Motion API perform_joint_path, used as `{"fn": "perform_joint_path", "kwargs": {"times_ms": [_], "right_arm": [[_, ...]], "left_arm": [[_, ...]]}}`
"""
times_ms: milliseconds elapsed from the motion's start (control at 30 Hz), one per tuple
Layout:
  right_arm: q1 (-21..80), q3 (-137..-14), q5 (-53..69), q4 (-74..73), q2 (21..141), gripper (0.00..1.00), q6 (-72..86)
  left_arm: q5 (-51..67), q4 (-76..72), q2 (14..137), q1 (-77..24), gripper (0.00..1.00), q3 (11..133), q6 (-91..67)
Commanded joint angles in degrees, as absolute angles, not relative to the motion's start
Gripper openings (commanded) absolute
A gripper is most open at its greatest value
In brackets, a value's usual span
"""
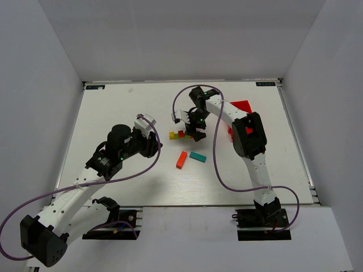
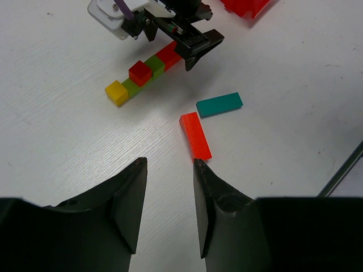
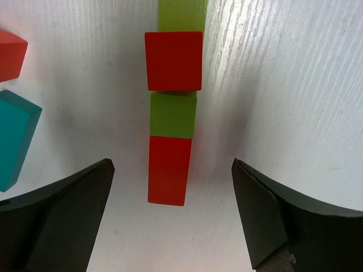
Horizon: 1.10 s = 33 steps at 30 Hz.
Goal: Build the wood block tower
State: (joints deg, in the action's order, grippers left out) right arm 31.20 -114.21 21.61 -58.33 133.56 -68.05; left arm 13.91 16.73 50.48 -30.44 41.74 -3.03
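left arm (image 1: 85, 187): stretches toward one o'clock
left gripper (image 2: 169, 162): jaws partly apart
right arm (image 1: 249, 136): rises toward twelve o'clock, folds toward nine o'clock
right gripper (image 3: 173, 165): jaws wide apart

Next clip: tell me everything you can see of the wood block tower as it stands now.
The wood block tower is a short straight row of small, matte painted blocks lying on the white table. A yellow cube is at one end, then green blocks, and a red block is at the other end, with neighbouring faces touching. One red cube looks set on top near the middle. The right tool hangs open over the red end, a finger on each side, touching nothing.
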Motion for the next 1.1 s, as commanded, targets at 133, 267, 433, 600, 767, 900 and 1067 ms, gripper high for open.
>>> {"fn": "perform_joint_path", "kwargs": {"times_ms": [133, 267, 433, 600, 767, 900, 1067], "right_arm": [[31.2, -111.3, 22.7, -56.4, 130.4, 0.90, -68.3], [30.8, -110.4, 23.0, -55.1, 128.2, 0.90, -67.6], [30.7, -108.2, 23.0, -52.8, 123.8, 0.90, -66.4], [30.5, -105.8, 22.9, -52.4, 120.2, 0.90, -65.7], [30.5, -102.3, 22.5, -50.5, 112.0, 0.90, -63.3], [30.6, -91.1, 20.7, -35.8, 100.2, 0.90, -51.6], [30.5, -75.7, 22.6, -24.2, 89.5, 0.88, -35.8]], "left_arm": [[13.4, 16.6, 50.2, -30.1, 0.49, 43.0, -3.1], [13.4, 16.6, 50.2, -30.1, 0.49, 43.0, -2.5], [12.8, 16.6, 49.6, -30.1, 0.49, 43.0, -2.5], [12.3, 16.6, 49.0, -30.1, 0.49, 42.5, -2.5], [12.3, 16.6, 49.0, -30.1, 0.49, 42.5, -2.5], [11.8, 16.6, 48.5, -30.1, 0.49, 42.5, -2.5], [11.3, 16.6, 48.5, -30.1, 0.38, 42.5, -2.5]]}}
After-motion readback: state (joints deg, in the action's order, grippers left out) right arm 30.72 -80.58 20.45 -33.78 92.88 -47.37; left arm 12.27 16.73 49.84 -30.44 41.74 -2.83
